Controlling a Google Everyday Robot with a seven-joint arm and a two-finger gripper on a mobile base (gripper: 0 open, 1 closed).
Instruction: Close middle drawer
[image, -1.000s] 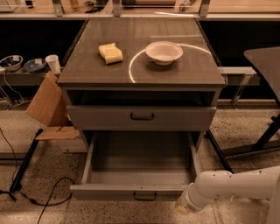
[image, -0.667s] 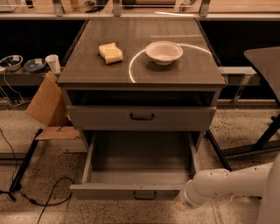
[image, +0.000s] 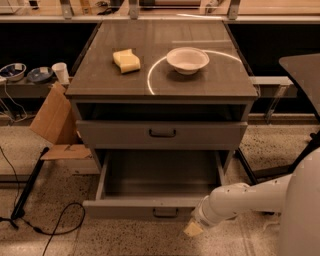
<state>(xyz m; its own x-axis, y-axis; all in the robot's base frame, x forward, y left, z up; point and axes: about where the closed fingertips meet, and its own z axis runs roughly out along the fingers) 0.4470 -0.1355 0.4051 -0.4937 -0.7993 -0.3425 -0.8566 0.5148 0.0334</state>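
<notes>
Cabinet (image: 235, 125) is up and left of the hand, with the worktop (image: 200, 85) well above it. The arm (image: 250, 197) comes in from the right, low over the floor.

Hand (image: 194, 228) sits just below and in front of the right end of the middle drawer's front panel (image: 125, 207). It's close, but I can't confirm contact. Open or closed: can't tell from here.

Middle drawer (image: 160, 175) is pulled well out, directly up-left of the hand, and the interior looks empty. My guess is it's light, rigid and on slides, so a flat push should do and no grasp is needed. Best contact is the front face near its small handle (image: 165, 213), left of the hand. Pushing at the right corner risks racking it in the rails. The front is low, so a high push could slip over the top lip.

Taller drawer (image: 120, 134), above and beyond the hand, looks closed or nearly so. Its lower edge overhangs the travel path, so keep the hand low.

There's open floor around the hand. Further left are the cardboard (image: 54, 120) and a floor cable (image: 60, 225), both well clear. A dark table leg is on the right, behind the arm.

Bowl (image: 187, 59) and sponge (image: 127, 61) are on the worktop, far above. A hard slam could jolt them.
</notes>
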